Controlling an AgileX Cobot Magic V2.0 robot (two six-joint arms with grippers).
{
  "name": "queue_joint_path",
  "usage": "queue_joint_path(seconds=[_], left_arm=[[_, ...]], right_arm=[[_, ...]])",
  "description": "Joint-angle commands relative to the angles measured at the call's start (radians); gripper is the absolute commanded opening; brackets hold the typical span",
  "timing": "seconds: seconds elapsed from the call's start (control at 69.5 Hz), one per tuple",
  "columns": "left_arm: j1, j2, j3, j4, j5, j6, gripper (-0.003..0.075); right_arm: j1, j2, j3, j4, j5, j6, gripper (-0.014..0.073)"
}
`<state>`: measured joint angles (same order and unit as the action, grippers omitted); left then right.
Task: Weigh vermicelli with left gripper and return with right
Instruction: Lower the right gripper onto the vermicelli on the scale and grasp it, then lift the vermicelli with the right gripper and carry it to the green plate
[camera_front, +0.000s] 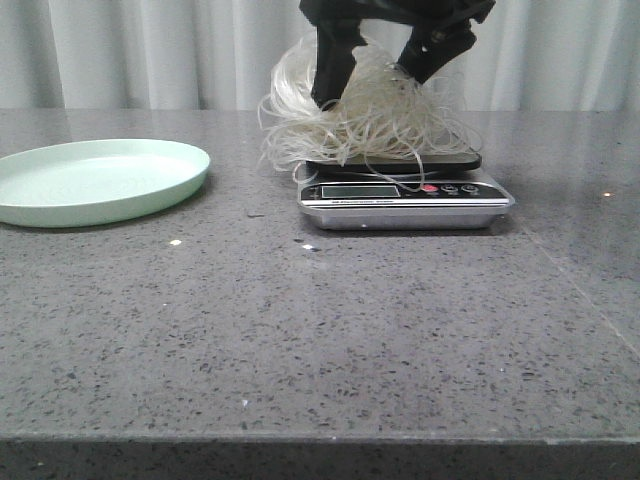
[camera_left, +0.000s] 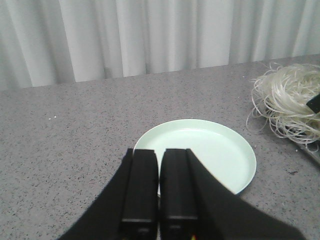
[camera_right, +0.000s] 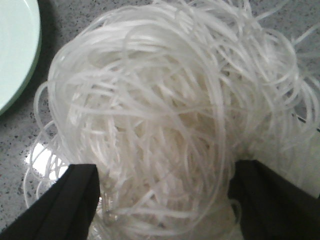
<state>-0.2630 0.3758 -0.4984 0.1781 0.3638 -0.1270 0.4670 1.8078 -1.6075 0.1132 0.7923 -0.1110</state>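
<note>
While fingers (camera_front: 330, 75) straddle vermicelli (camera_front: 365, 115), the scale (camera_front: 405, 195) (display unreadable) sits underneath.

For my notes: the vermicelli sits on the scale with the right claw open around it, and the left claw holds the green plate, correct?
Not quite: the left claw is shut and empty above the green plate, per the left wrist view. The rest stands.

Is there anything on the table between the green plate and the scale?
No. In the front view, only bare grey tabletop separates the green plate from the scale.
</note>
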Motion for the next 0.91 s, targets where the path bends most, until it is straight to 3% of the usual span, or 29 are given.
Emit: queue_joint_path(seconds=[0.0, 0.086, 0.245, 0.36, 0.576, 0.893], left_arm=[[0.002, 0.004, -0.027, -0.006, -0.077, -0.004, 0.0136], [0.002, 0.004, -0.027, -0.006, -0.077, -0.004, 0.0136], [0.002, 0.004, -0.027, -0.006, -0.077, -0.004, 0.0136], [0.002, 0.004, -0.027, -0.006, -0.077, -0.004, 0.0136], [0.002, 0.004, -0.027, -0.006, -0.077, -0.004, 0.0136], [0.002, 0.004, -0.027, -0.006, -0.077, -0.004, 0.0136]], right_arm=[[0.001, -0.039, -0.033, -0.006, -0.032, -0.007, 0.0609], [0.001, -0.038, -0.033, -0.006, -0.032, -0.007, 0.0533], [0.001, -0.037, -0.033, -0.006, -0.031, -0.007, 0.0269], [0.001, -0.037, -0.033, -0.005, -0.031, -0.007, 0.0144], [0.001, -0.037, -0.061, -0.005, 0.000, -0.007, 0.0155], [-0.001, -0.077, -0.234, -0.006, 0.100, -0.007, 0.0155]])
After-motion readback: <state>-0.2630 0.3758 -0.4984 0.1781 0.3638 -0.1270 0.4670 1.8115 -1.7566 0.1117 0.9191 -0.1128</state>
